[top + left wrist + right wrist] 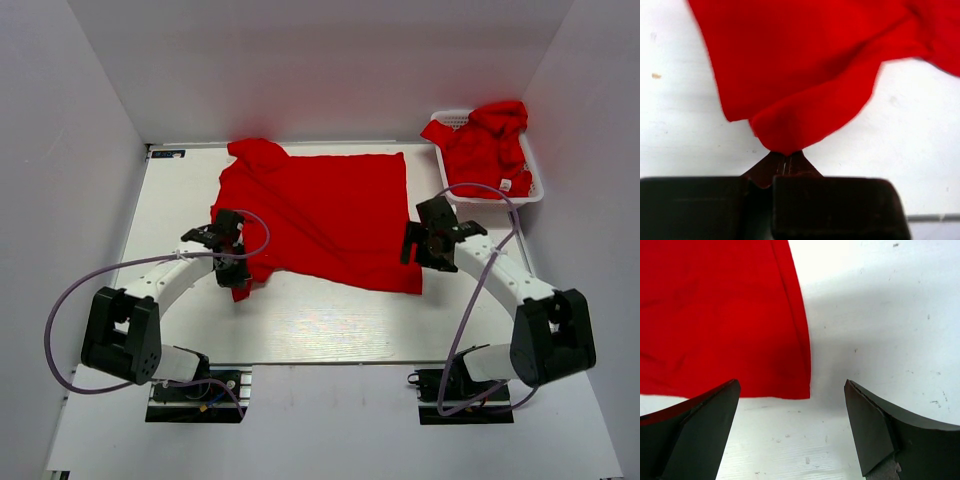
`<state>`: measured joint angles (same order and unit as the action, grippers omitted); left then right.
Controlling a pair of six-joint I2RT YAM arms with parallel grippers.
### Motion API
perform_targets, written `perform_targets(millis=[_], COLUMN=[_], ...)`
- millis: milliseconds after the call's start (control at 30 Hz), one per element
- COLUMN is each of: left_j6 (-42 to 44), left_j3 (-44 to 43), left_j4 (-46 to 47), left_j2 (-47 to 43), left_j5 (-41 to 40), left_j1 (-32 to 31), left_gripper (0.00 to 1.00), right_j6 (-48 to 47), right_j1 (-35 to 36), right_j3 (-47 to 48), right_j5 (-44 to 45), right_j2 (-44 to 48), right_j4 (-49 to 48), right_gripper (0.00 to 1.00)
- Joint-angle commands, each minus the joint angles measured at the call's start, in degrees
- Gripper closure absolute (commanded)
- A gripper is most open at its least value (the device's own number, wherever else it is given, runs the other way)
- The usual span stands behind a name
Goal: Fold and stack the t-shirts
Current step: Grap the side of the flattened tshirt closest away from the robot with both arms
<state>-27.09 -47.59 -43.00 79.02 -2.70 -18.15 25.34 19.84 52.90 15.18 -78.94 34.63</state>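
Left-front of the desk: left pincer (785, 159) pressed together on a bunched fold at the near-left hem of the spread t-shirt (330, 215). The bite is at the very tips, with little cloth inside the jaws. Risk 1: cloth slips out on lift or pull. Can't tell if both layers are caught. If only the top one is, the shirt peels open instead of folding.

Right pincer (791, 385) is spread wide over the shirt's near-right corner, holding nothing. The corner sits between the fingers but closer to one. The other has cloth under it. Can't tell if the tips touch the desk. Risk 2: closing from here could push the corner away or catch only the hem edge. Risk 3: if the left side pulls before the right one grips, the shirt drags skewed and the fold comes out crooked.

Shirt lies across the desk's middle toward the far edge, mostly flat. Its far-left sleeve is rumpled and the near edge slants. Folding over that bakes the wrinkle in.

Further out: white lattice basket (536, 180) just beside the desk's far-right corner, heaped with more red t-shirts (485, 145), one showing a small white tag (506, 185). Right arm's cable (478, 186) arcs over the basket's near side. Risk 4: a wide swing could snag it.
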Motion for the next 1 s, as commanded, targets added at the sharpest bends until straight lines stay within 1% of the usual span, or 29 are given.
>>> perform_targets(millis=[0,33,100,200,300,400,500,600,733,967], left_j6=[6.87,8.18,11.26,14.78,17.94,17.95,18.47,19.09,17.52,15.4], left_j3=[-3.99,-4.61,-5.84,-7.07,-8.74,-9.27,-9.27,-9.89,-11.11,-9.97], left_j4=[-1.64,-1.64,-1.64,-1.64,-4.27,-6.47,-7.79,-9.02,-12.1,-13.95], left_j2=[-1.51,-1.5,-0.63,0.42,1.04,1.04,1.66,2.27,4.03,4.21], left_j5=[4.44,5.24,6.81,6.83,6.83,5.26,4.72,5.42,4.81,7.36], left_j1=[-0.48,-0.48,-1.0,-1.01,-1.62,-1.62,-1.62,-1.62,-1.62,-1.62], left_gripper=[1.0,1.0,1.0,1.0,1.0,1.0,1.0,1.0,1.0,1.0], right_j6=[-0.48,-0.3,0.4,1.9,3.22,5.15,5.77,5.86,6.12,6.91], right_j1=[-0.23,-0.06,-0.15,-0.23,-0.15,-0.06,-0.24,-0.06,-0.06,-0.15], right_j3=[-2.71,-4.46,-5.35,-6.76,-7.73,-9.31,-10.45,-10.28,-10.63,-12.47], right_j5=[-2.79,-1.74,-2.79,-2.7,-2.7,-3.66,-5.77,-5.43,-6.65,-6.39], right_j2=[4.31,5.19,5.64,4.76,4.58,4.49,3.53,1.86,1.06,0.46], right_j4=[-1.49,-1.85,-2.38,-2.9,-4.13,-7.03,-10.36,-10.38,-10.29,-9.23], right_gripper=[0.1,0.1,0.1,0.1,0.1,0.1,0.12,0.14,0.2,0.22])
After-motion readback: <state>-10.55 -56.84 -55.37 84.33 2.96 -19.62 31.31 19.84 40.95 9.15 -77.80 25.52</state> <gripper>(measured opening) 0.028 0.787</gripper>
